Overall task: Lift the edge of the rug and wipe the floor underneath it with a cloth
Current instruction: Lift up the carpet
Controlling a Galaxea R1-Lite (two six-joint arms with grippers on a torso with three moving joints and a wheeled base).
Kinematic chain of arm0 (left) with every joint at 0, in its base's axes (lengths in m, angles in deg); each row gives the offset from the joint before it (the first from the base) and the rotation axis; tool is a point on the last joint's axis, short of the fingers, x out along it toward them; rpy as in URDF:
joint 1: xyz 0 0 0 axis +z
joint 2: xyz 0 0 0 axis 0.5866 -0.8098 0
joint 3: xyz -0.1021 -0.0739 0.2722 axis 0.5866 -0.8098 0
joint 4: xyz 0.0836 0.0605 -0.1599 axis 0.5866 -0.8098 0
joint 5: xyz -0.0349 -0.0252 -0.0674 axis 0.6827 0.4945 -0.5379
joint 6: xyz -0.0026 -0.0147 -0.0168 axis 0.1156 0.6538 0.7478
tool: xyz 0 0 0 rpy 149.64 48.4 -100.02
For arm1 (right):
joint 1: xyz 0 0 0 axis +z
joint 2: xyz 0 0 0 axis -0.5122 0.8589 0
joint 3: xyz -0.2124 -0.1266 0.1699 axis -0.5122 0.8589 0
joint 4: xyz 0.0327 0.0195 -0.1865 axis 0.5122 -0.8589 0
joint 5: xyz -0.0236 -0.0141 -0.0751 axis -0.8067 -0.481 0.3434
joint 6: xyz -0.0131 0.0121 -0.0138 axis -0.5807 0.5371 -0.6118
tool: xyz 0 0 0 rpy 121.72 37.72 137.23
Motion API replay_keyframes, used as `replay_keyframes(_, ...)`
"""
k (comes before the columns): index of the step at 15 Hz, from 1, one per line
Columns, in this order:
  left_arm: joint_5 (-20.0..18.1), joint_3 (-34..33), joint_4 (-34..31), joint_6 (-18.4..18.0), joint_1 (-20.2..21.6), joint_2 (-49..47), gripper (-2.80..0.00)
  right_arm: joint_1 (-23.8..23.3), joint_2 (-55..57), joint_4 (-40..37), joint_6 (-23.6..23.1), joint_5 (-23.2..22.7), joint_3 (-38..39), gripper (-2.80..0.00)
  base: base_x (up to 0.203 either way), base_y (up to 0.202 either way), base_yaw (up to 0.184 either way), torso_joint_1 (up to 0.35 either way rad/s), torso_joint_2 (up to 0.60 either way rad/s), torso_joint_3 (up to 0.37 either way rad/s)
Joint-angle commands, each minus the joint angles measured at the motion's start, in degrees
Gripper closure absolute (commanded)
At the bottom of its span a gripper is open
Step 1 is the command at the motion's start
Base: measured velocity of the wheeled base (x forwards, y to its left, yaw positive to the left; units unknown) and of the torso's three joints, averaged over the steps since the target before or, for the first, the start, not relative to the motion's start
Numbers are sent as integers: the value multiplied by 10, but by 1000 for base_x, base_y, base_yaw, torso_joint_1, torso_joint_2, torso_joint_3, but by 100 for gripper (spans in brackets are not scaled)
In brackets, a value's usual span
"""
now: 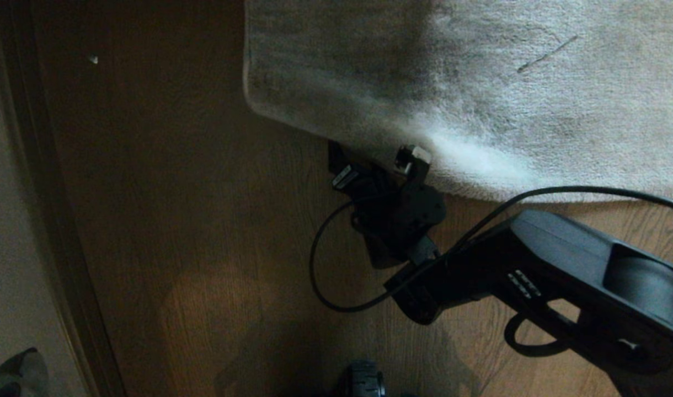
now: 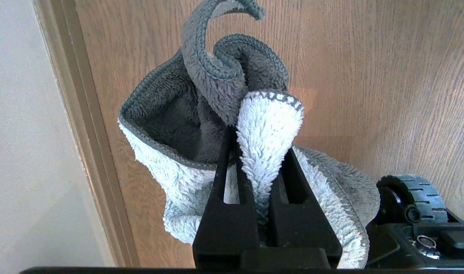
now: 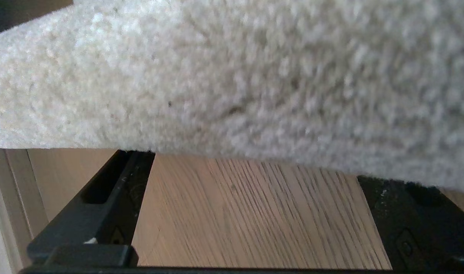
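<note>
The light grey-beige rug fills the far part of the head view, and the rug edge (image 1: 325,125) runs slanting across the brown wood-grain floor (image 1: 204,220). My right gripper (image 1: 378,165) sits low at that edge, open wide. In the right wrist view, bare floor (image 3: 255,213) shows between the two fingers of my right gripper (image 3: 255,171). The rug edge (image 3: 216,133) hides both fingertips there. My left gripper (image 2: 260,152) is shut on a fluffy grey and pale blue cloth (image 2: 270,118), held above the floor.
A wooden baseboard (image 1: 49,220) and a pale wall run along the left side. A black cable (image 1: 320,275) loops from the right arm over the floor. One of the robot's base wheels (image 2: 410,198) stands beside the cloth.
</note>
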Motion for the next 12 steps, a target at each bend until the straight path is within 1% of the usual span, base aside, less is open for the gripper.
replay_keyframes(1,0,0,0,0,0,0,0,5,-5,28,1,0,-31,-280,0,0,0,0,0,0)
replay_keyframes(3,0,0,0,0,0,0,0,9,-8,28,-6,-2,-64,-280,0,0,0,0,0,0)
replay_keyframes(5,0,0,0,0,0,0,0,13,-20,26,-14,-4,-75,-280,0,0,0,0,0,0)
replay_keyframes(8,0,0,0,0,0,0,0,13,-34,20,-15,-4,-66,-280,0,0,0,0,0,0)
replay_keyframes(11,0,0,0,0,0,0,0,11,-26,25,-15,-4,-34,-280,0,0,0,0,0,0)
replay_keyframes(12,0,0,0,0,0,0,0,4,-20,26,-16,-3,-31,-280,0,0,0,0,0,0)
